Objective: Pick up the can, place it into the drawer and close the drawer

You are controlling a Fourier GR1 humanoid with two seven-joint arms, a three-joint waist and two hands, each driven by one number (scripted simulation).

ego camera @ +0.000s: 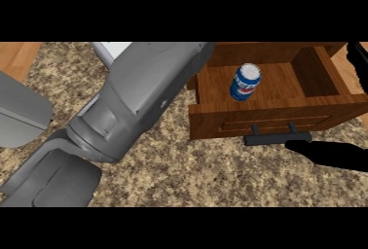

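Can [246,82]: upright inside the open drawer [277,117], on its wooden floor.
Right robot hand [332,154]: black, by the drawer's handle [275,138], fingertip touching it; finger spread cannot be told.
Left robot hand: hidden; only its grey forearm [137,97] crosses the counter [201,170].

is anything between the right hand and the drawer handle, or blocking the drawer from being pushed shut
Nothing visible does. The right hand is already at the handle, the can stands upright inside the drawer, and the left forearm lies beside it.
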